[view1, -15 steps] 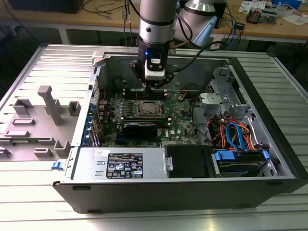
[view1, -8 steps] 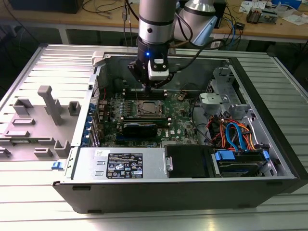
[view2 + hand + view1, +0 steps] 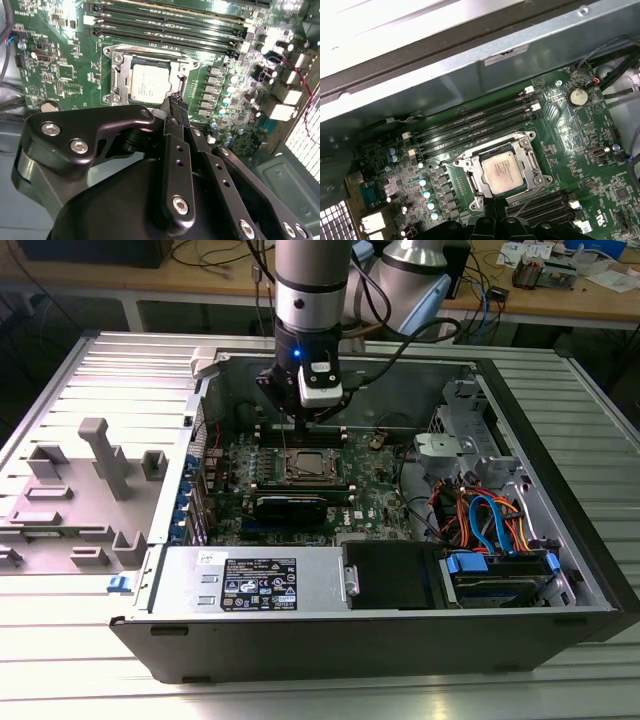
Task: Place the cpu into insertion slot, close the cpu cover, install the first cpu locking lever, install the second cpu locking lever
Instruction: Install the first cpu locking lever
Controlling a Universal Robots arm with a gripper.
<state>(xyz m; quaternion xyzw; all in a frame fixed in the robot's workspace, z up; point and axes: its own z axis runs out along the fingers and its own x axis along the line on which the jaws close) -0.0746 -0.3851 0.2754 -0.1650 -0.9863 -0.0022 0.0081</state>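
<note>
There's the cpu point(image 3: 502, 170), seated flat in the insertion slot point(image 3: 289, 468) on the green motherboard point(image 3: 592, 135), with the cpu cover point(image 3: 534, 161) lying down around it. In the exterior view the tool point(image 3: 175, 100) hangs just at the slot's twelve o'clock edge, fingers pinched together, nothing between them that I can see.

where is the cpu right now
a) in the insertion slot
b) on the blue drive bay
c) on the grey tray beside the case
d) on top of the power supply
a: in the first wrist view the cpu lies flat inside the insertion slot on the green motherboard, its dull silver top facing up.
</note>
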